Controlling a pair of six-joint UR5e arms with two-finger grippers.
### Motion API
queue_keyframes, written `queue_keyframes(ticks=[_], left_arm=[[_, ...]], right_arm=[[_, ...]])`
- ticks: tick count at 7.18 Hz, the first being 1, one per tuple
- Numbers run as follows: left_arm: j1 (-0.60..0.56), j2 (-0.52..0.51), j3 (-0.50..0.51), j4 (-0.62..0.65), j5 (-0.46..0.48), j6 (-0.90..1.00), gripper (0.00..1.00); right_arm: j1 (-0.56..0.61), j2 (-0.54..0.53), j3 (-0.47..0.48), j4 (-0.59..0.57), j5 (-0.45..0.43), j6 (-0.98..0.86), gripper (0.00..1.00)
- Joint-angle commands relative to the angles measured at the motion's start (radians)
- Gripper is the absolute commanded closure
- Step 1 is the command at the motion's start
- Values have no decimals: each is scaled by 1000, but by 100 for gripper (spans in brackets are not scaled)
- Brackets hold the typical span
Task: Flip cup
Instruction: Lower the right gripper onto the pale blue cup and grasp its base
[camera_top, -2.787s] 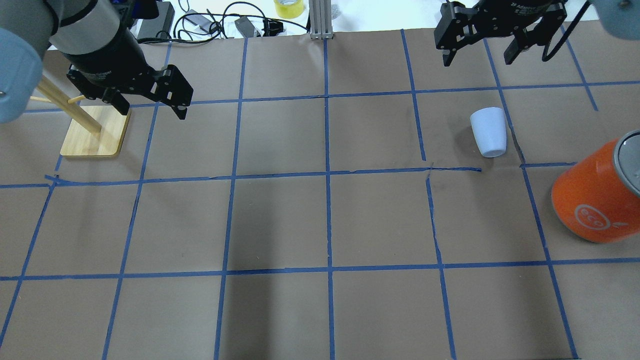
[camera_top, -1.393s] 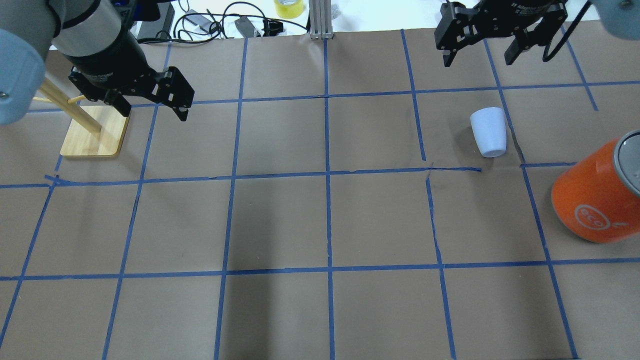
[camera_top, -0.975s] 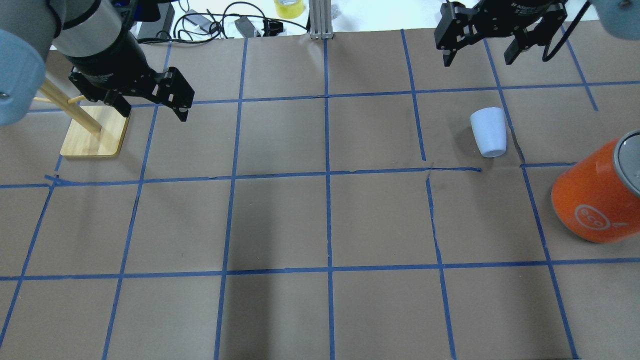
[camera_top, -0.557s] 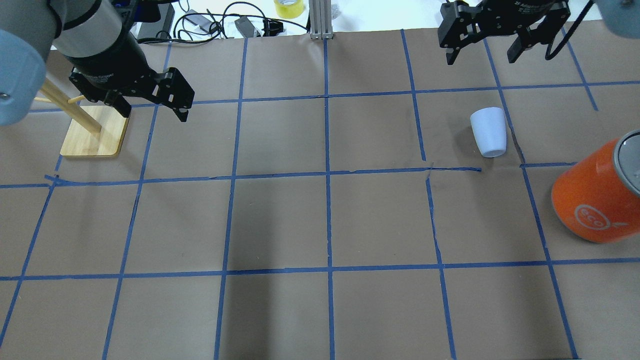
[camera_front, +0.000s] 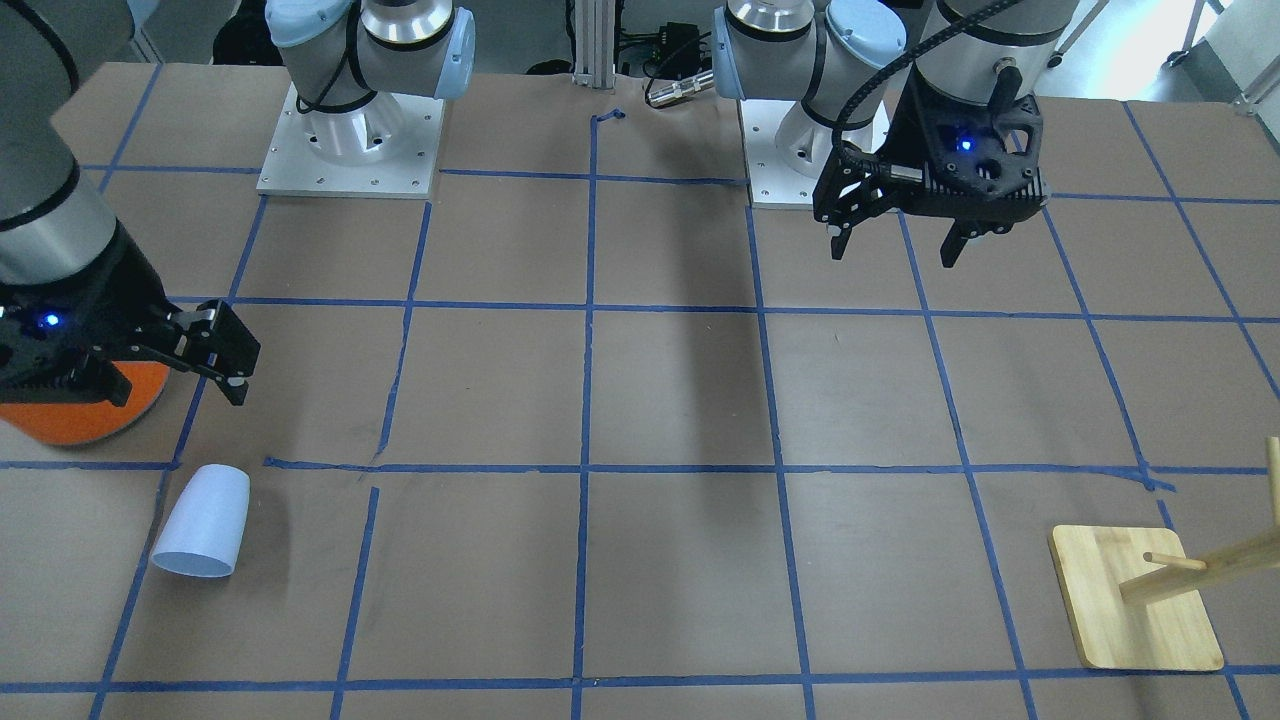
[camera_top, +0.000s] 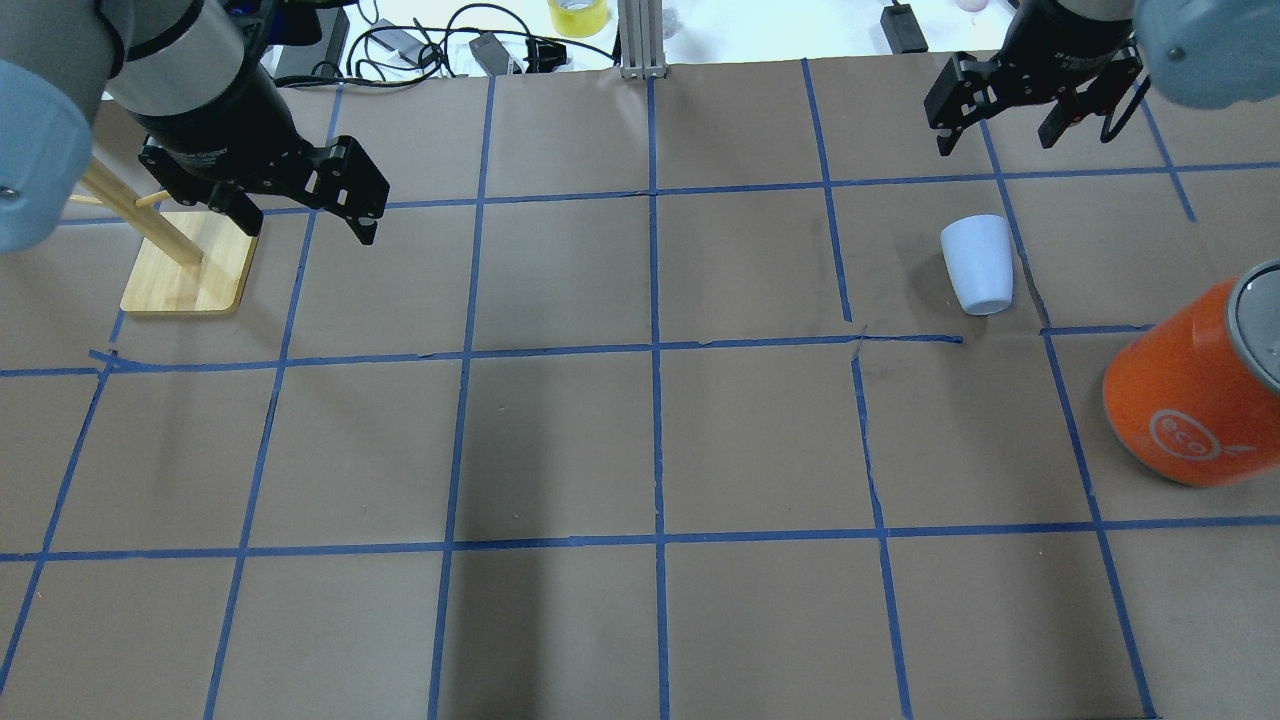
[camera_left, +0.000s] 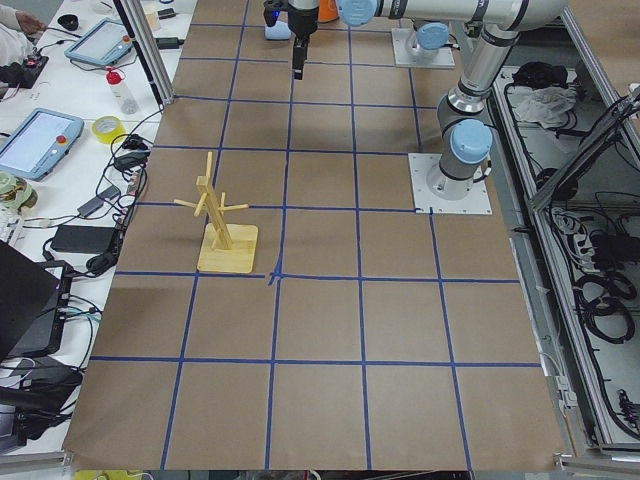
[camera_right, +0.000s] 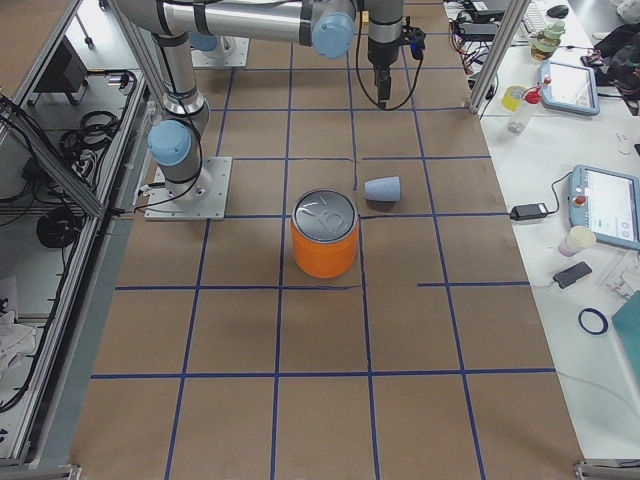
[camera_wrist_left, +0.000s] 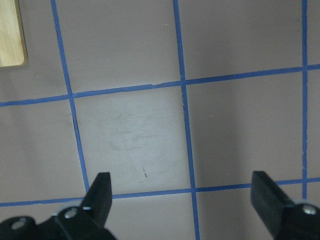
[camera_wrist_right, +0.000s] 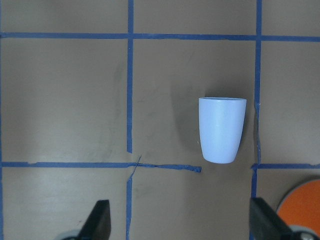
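Observation:
The pale blue-white cup (camera_top: 978, 265) lies on its side on the brown table, wide rim toward the far edge. It also shows in the front view (camera_front: 203, 521), the right side view (camera_right: 383, 188) and the right wrist view (camera_wrist_right: 221, 129). My right gripper (camera_top: 997, 140) is open and empty, hanging in the air beyond the cup and apart from it; it also shows in the front view (camera_front: 170, 392) and its own wrist view (camera_wrist_right: 181, 222). My left gripper (camera_top: 305, 225) is open and empty, far left, also seen from the front (camera_front: 893, 255) and its wrist (camera_wrist_left: 182, 200).
A large orange can with a silver lid (camera_top: 1190, 400) stands just right of the cup, nearer the robot. A wooden peg stand (camera_top: 190, 265) sits by the left gripper. Cables and a tape roll (camera_top: 577, 15) lie past the far edge.
My right gripper has dropped lower and shifted a little to the right, still open. The cup, the can and the left arm have stayed where they were.

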Motion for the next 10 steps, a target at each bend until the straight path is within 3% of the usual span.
queue_keyframes(ticks=[1, 4, 7, 10], left_arm=[[0, 0, 0, 0, 0, 0, 0], [0, 2, 2, 0, 1, 0, 0], [0, 0, -3, 0, 0, 0, 0], [0, 0, -5, 0, 0, 0, 0]], right_arm=[[-46, 109, 94, -234, 7, -70, 4], [-101, 213, 108, -277, 14, -84, 8], [-107, 255, 218, -400, 10, -83, 8], [-127, 289, 233, -413, 9, -84, 8]])
